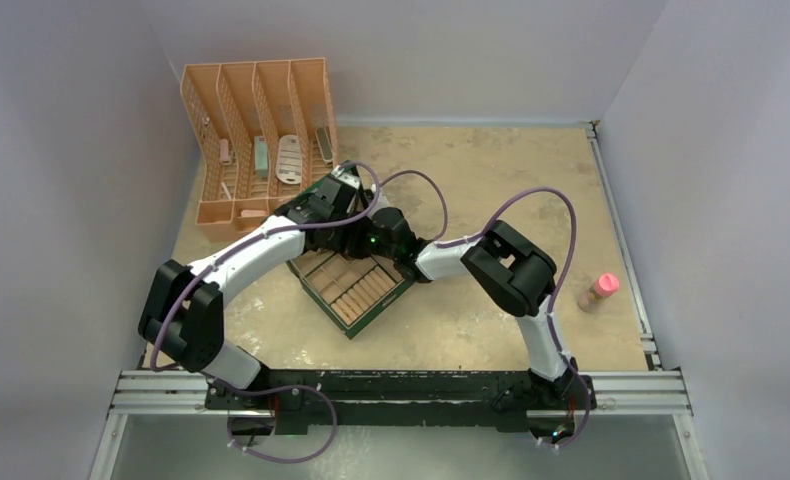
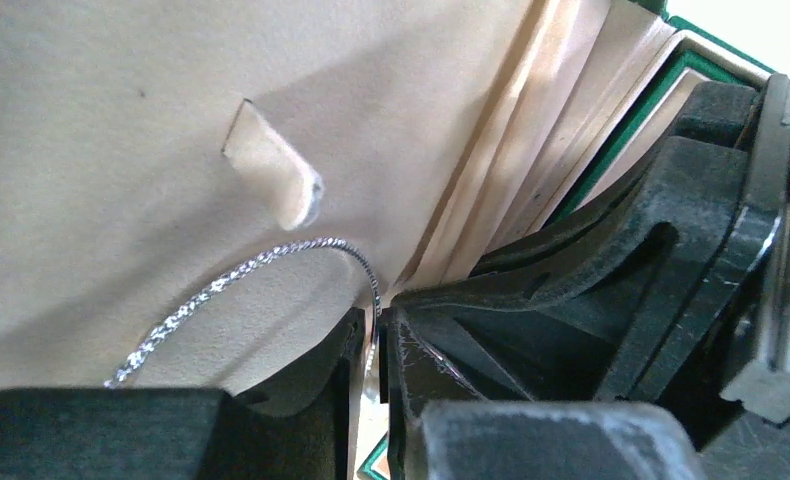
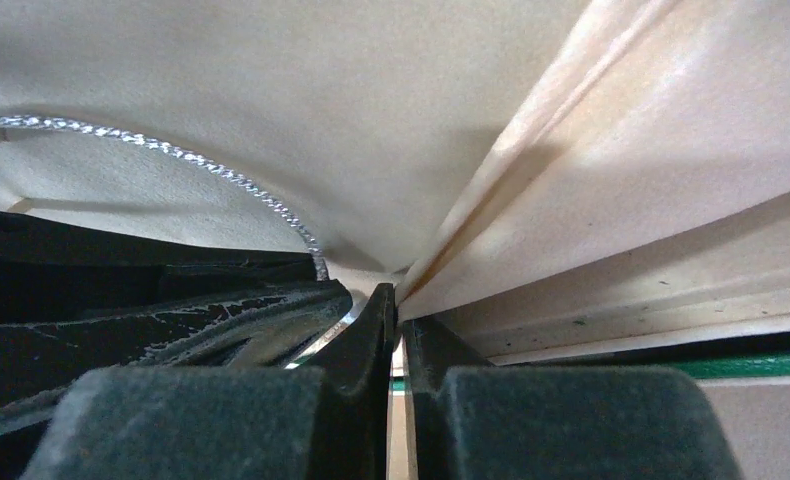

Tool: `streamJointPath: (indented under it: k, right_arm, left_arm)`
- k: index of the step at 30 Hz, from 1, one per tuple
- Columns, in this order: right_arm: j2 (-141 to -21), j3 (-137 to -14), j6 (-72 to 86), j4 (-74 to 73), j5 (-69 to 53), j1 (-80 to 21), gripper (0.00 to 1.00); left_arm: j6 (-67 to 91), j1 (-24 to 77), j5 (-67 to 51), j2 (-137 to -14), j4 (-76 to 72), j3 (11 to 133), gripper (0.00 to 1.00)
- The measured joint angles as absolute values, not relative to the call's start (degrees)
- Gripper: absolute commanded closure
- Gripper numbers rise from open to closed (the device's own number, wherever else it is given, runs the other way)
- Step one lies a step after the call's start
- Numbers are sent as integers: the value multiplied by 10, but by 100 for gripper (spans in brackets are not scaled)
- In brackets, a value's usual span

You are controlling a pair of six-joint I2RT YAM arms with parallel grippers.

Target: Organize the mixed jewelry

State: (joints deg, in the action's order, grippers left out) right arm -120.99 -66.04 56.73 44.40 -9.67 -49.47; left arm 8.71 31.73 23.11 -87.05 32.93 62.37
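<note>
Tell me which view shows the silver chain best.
The left wrist view: the silver chain arcs across the cream lining and enters the jaws of the left gripper. The right wrist view shows its arc cut by the frame edge. In the top view the arms hide it.

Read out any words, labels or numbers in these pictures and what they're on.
None can be read.
The pink-capped bottle: too small to tell whether it bears a label.
The green box: small white printing on its front side, too small to read.
The orange rack and silvery chain: no markings visible.
</note>
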Motion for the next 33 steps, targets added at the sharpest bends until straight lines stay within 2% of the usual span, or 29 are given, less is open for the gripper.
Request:
streamJointPath:
  k: [16, 25, 33]
  right_arm:
    - [-1207, -658, 579, 441, -97, -495, 91]
    - [-1198, -647, 590, 441, -96, -495, 91]
    - [-1196, -644, 598, 438, -96, -500, 96]
  left_arm:
    - [85, 309, 206, -869, 327, 624, 77]
    - [105, 309, 203, -868, 349, 634, 67]
    - [115, 309, 196, -854, 388, 639, 69]
